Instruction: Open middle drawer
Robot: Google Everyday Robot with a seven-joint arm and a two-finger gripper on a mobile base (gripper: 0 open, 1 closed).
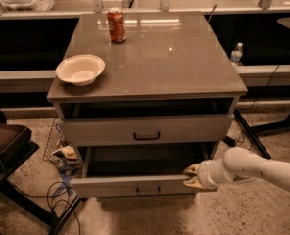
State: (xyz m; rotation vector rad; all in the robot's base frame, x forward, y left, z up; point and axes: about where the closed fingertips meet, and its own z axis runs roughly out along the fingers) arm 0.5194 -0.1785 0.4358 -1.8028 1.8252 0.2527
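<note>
The grey cabinet has two drawer fronts in view. The upper front (145, 130) has the larger black handle and is nearly closed. Below it the middle drawer (135, 185) is pulled out toward me, its dark plain inside (145, 160) exposed and its small black handle (148, 191) on the front. My gripper (191, 176), on the end of a white arm (253, 168) reaching in from the right, is at the right end of this drawer's front edge and touches its top rim. Anything below the middle drawer is hidden.
On the cabinet top (184, 67) stand a white bowl (80, 69) at the left edge and a red soda can (117, 26) at the back. A black chair (3, 146) and cables (61, 199) are at the left. A water bottle (237, 53) sits behind on the right.
</note>
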